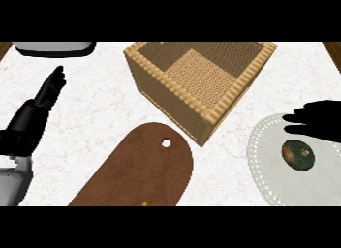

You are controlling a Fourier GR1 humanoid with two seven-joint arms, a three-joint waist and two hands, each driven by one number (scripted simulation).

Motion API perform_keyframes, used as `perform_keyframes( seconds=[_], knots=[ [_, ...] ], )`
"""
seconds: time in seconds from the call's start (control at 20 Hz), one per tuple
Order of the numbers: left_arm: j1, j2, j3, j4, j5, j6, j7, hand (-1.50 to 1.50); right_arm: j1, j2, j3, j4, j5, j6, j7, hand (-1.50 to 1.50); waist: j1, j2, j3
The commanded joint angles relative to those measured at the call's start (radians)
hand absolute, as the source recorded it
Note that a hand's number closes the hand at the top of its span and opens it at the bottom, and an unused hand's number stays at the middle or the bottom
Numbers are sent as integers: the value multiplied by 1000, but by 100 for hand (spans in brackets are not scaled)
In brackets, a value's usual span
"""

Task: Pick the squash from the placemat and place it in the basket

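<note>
1. The squash [299,154] lies on the mat [273,181], at the right side of the bench [101,116]. It is small, round and dark green with a brown patch.
2. The right hand [323,121] comes in from the right edge. It shows just above the squash on the mat's top part. Its fingers stick out flat to the left. It holds nothing. I cannot tell if it hangs over the mat or touches it.
3. The left hand [38,114] is at the left side, far from the squash. Its fingers are straight and point up. It is resting and holds nothing.
4. The basket [148,72] stands at the top middle of the bench, to the left of the mat. It is square and woven. I can see its floor, and nothing shows inside it.
5. A brown board [141,169] with a small hole lies at the bottom, in front of the basket. A grey thing [55,48] peeks in at the top left.
6. So the job has hardly begun. The squash is not picked up yet.
7. What is left, I think: the right hand must go down and close round the squash, lift it, carry it left over the basket wall, and let it go inside.
</note>
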Motion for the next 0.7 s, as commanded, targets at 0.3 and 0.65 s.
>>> perform_keyframes(
  seconds=[0.3, 0.65],
  knots=[
    [14, 20, 59, -9, 11, -60, -8, 0, -7, 105, 183, 162, 335, -73, -140, -150, 3, 1, 0],
    [-44, -51, 39, 57, -53, -23, -6, 0, -3, 219, 263, 318, 518, -199, -216, -150, -5, 1, 0]
  ],
)
